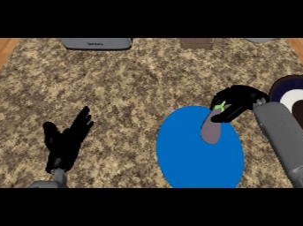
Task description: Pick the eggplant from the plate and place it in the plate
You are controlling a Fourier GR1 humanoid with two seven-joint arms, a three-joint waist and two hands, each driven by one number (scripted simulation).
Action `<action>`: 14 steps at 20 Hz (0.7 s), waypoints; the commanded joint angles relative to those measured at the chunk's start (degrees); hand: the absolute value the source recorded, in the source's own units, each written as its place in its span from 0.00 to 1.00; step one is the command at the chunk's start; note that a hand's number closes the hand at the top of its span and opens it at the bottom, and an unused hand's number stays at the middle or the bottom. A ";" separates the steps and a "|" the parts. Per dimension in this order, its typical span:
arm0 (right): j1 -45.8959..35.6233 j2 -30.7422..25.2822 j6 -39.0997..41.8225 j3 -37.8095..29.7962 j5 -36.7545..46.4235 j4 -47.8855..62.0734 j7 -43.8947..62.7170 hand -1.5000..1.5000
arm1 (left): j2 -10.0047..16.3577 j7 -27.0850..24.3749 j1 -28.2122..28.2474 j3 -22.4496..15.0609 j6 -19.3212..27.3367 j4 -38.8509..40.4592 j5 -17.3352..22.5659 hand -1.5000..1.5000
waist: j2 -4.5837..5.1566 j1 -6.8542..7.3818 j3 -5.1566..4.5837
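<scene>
Right hand [238, 100] curled around the stem end of the eggplant [211, 130], just over the blue plate [193, 163].
Eggplant seems light, stiff and probably slippery, so holding near the stem looks sensible; the other plate [289, 84] lies near on the right, the left hand [63, 141] rests open.

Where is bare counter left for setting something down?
Bare counter spans the middle, between the left robot hand and the blue plate, up to the grey box. Crowded at right: right robot hand, eggplant, ringed plate.
</scene>
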 commanded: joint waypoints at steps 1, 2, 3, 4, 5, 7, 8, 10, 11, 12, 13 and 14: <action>-1.09 2.26 -1.76 0.74 3.31 2.58 -3.33 1.00 | -2.64 -2.49 2.61 -2.16 1.54 0.89 -2.46 0.50 | 0.57 0.35 0.44; 3.30 1.49 -1.83 0.87 2.91 -2.70 -3.03 1.00 | -0.33 -3.39 2.34 0.58 -1.07 3.35 -0.48 0.50 | 0.43 -0.14 0.42; 3.05 0.50 -1.54 0.44 3.88 -0.94 -5.84 1.00 | -0.81 2.91 -0.70 0.00 0.83 -0.60 -0.82 0.50 | 0.48 -0.01 0.44; 8.00 2.46 -7.46 4.48 6.27 -12.52 -4.44 1.00 | -0.85 -0.49 0.66 0.77 1.33 1.33 -0.92 0.50 | 0.00 -1.29 0.38; 10.41 1.25 -10.88 7.39 10.20 -16.04 -9.53 1.00 | 0.72 1.63 1.50 1.87 0.64 -1.11 0.46 0.50 | -0.66 -2.42 0.38; 11.33 -1.43 -15.51 11.09 15.94 -21.72 -13.19 1.00 | -0.13 -0.01 3.25 1.76 1.97 0.48 -0.48 0.50 | -1.99 -5.06 0.28; 10.66 -2.17 -17.57 11.84 17.57 -24.64 -14.26 1.00 | 0.05 0.07 3.59 2.47 2.12 1.21 -0.14 0.50 | -2.88 -6.49 0.17; 11.54 -3.29 -21.96 13.66 21.12 -30.21 -15.91 1.00 | 0.79 0.57 4.23 3.75 2.28 0.60 0.56 0.50 | -3.87 -7.89 0.15; 13.93 -4.14 -24.85 13.59 22.18 -32.71 -17.92 1.00 | 0.91 0.69 4.93 4.00 2.35 0.31 0.74 0.50 | -3.82 -8.79 0.30; 14.91 -3.11 -27.94 13.39 22.49 -35.98 -19.10 1.00 | -0.17 1.18 4.00 3.84 3.43 0.36 0.63 0.50 | -3.70 -9.79 0.37; 15.71 -2.16 -30.95 12.28 21.98 -39.42 -20.47 1.00 | 1.03 0.86 5.22 4.34 3.07 0.06 0.43 0.50 | -3.82 -9.64 0.46; 17.34 -2.20 -33.82 11.33 22.14 -42.37 -21.75 1.00 | 0.64 0.21 5.98 4.60 2.74 0.26 1.12 0.50 | -3.65 -10.05 0.44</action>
